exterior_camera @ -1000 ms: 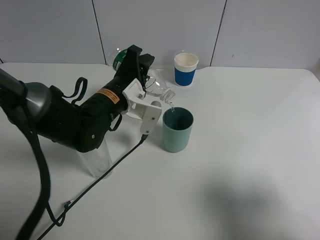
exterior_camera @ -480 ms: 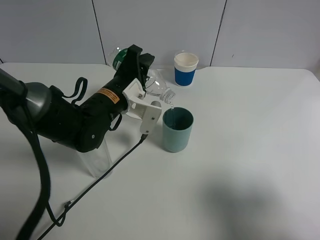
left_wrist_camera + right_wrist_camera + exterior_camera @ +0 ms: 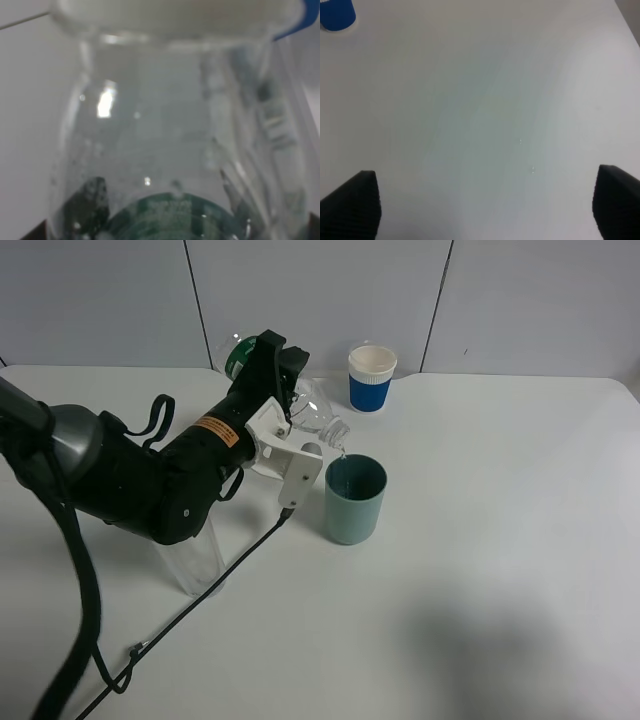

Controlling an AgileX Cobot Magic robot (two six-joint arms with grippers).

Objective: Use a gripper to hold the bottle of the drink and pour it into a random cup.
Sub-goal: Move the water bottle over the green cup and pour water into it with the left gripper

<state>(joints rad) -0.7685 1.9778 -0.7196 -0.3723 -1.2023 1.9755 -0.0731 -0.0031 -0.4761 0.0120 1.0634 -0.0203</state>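
My left gripper [image 3: 288, 422], black jaws on the black arm, is shut on the clear bottle [image 3: 316, 412] with the dark green label. The bottle is tilted, its open mouth just above the near rim of the teal-green cup [image 3: 354, 502]. A thin trickle hangs at the mouth. In the left wrist view the bottle [image 3: 170, 150] fills the frame, with its green label low down. My right gripper [image 3: 482, 205] shows only in the right wrist view, its black fingertips [image 3: 350, 205] wide apart over bare table, empty.
A blue and white paper cup [image 3: 371, 378] stands behind the teal cup; it also shows in the right wrist view [image 3: 335, 12]. A clear tall glass [image 3: 197, 555] stands under the left arm. A black cable [image 3: 215, 580] trails over the white table [image 3: 500, 540].
Nothing has visibly moved; the bottle stays tilted over the teal cup at the same angle.
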